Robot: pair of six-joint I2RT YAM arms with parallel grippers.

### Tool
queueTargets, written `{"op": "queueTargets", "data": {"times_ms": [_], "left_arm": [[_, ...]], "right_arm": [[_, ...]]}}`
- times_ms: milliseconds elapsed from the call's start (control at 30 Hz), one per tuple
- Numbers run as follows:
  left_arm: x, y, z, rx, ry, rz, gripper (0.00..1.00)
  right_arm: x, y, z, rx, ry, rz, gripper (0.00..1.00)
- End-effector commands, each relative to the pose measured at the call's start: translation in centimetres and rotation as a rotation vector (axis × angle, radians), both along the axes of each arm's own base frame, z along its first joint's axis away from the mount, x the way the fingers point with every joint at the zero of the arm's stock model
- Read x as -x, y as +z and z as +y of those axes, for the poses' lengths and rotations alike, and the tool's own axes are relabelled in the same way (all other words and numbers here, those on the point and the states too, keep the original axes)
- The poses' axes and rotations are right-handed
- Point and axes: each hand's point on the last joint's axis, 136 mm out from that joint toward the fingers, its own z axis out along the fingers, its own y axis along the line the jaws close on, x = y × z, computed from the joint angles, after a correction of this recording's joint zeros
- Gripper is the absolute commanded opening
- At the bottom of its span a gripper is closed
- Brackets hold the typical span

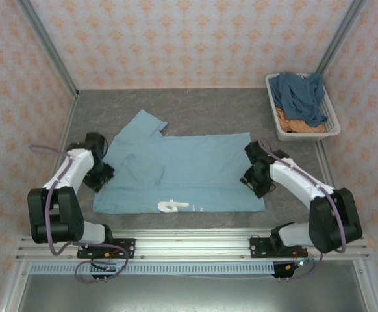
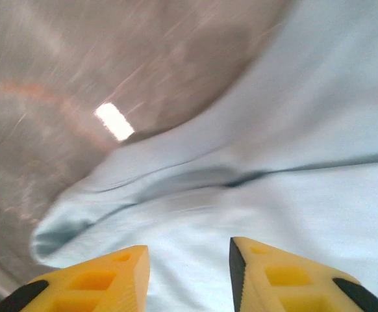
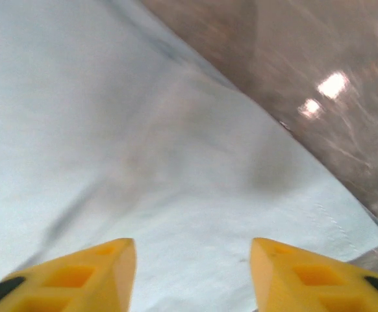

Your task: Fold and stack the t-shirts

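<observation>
Left gripper (image 2: 189, 247) and right gripper (image 3: 192, 242) hover spread-fingered, empty, over the blurred light blue t-shirt (image 1: 182, 172), white lettering (image 1: 174, 207) unreadable, orange t-shirt (image 1: 291, 122) nearly buried beneath the slate-blue t-shirt (image 1: 299, 94).

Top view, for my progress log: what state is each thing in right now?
basket: upright, holding two shirts.
slate-blue t-shirt: crumpled, on top inside it.
orange t-shirt: crumpled underneath.
light blue t-shirt: spread flat on the table, one sleeve sticking out.
left gripper: open, above that shirt's left edge.
right gripper: open, above its right edge.
</observation>
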Motion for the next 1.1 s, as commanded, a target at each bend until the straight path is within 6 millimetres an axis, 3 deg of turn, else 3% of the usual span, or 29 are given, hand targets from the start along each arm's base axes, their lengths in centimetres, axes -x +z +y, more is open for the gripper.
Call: {"op": "queueTargets", "data": {"times_ms": [0, 167, 300, 433, 633, 800, 933, 1067], "left_arm": [[-8.1, 3.7, -1.1, 0.001, -0.099, -0.164, 0.43], [-18.7, 6.1, -3.5, -0.044, -0.264, -0.255, 0.48], [-25.1, 5.1, -3.6, -0.103, -0.308, -0.303, 0.53], [-30.3, 4.2, -3.3, -0.143, -0.316, -0.381, 0.54], [-36.9, 1.6, -2.5, -0.220, -0.329, -0.450, 0.55], [-40.9, 0.1, -2.6, -0.245, -0.339, -0.499, 0.58], [-41.9, -2.1, -2.9, -0.227, -0.326, -0.510, 0.60], [-41.7, -4.4, -4.1, -0.205, -0.352, -0.476, 0.60]], "right_arm": [[-6.3, 5.3, 0.9, -0.005, 0.096, -0.291, 0.57], [-13.0, 8.6, 3.1, -0.093, 0.223, -0.447, 0.59], [-17.1, 10.3, 3.5, -0.112, 0.260, -0.518, 0.59], [-19.7, 10.2, 3.5, -0.118, 0.274, -0.518, 0.59], [-20.5, 9.9, 3.8, -0.141, 0.274, -0.505, 0.58], [-19.7, 9.5, 4.0, -0.166, 0.265, -0.493, 0.58], [-18.7, 9.4, 3.8, -0.173, 0.259, -0.485, 0.58], [-18.0, 9.3, 3.6, -0.174, 0.253, -0.483, 0.58]]}}
